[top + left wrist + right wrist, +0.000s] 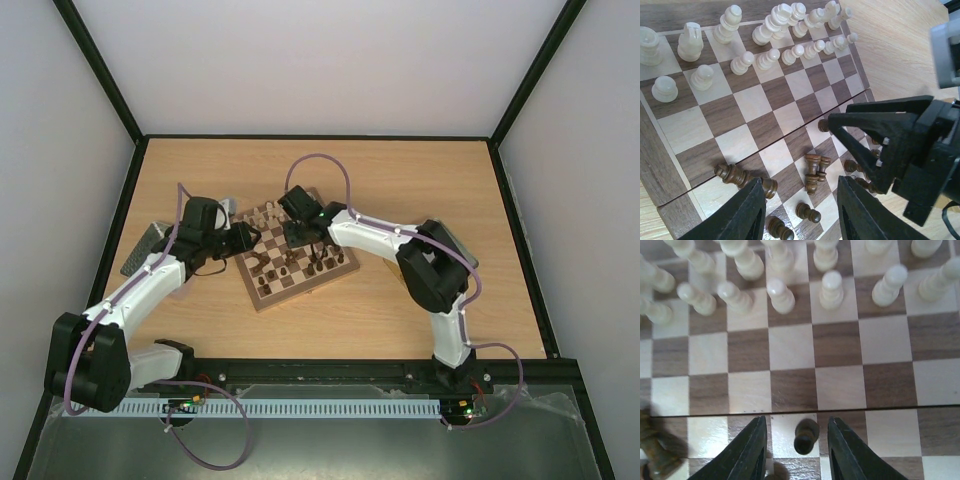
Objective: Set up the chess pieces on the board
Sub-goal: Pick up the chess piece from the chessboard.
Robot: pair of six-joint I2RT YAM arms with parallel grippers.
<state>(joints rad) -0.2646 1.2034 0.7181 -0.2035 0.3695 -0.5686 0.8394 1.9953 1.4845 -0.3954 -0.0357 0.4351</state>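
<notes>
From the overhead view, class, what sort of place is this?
Probably a robotics lab test cell: a wooden table enclosed by white panels, a left arm and right arm bolted at its near edge.

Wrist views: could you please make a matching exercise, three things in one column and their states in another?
1. cream pieces
2. dark pawn at the right gripper
3. dark piece beside the left gripper

A. lying on its side
B. upright, free between open fingers
C. upright in rows along one edge of the board

Pairs: 1-C, 2-B, 3-A
</notes>
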